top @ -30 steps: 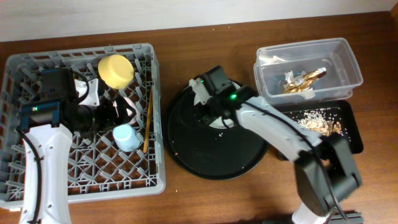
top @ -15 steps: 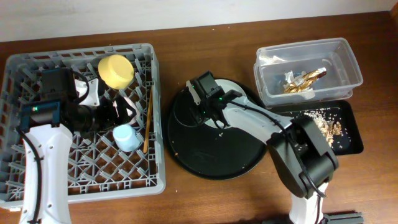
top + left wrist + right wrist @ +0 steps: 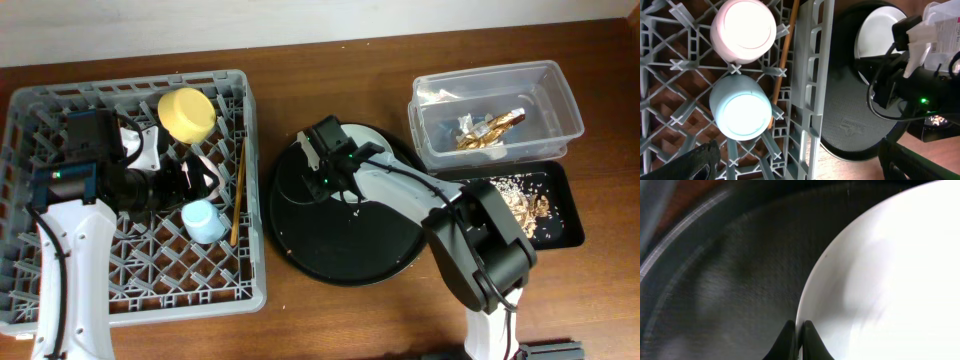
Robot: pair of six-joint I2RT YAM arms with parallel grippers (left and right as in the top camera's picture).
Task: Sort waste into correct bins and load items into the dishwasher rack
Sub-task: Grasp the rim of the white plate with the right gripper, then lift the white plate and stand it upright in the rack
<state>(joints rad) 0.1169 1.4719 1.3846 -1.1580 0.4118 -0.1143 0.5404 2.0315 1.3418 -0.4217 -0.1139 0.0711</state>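
pinching the plate (image 3: 880, 270) rim, right gripper (image 3: 796, 332) low over black tray (image 3: 715, 280); left gripper (image 3: 807, 162) spread.

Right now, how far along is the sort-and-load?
Done: foil wrapper in the clear tub, food scraps in the black tray; yellow bowl, blue cup, pink cup and chopsticks in the rack. In hand: right gripper pinching the plate rim on the round tray. Remaining: plate into the rack.

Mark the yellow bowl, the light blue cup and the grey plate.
yellow bowl (image 3: 187, 113), overhead view, middle of its yellow surface.
light blue cup (image 3: 740, 112), left wrist view, centre of its round end facing the camera.
grey plate (image 3: 880, 270), right wrist view, pale face just inside the rim.
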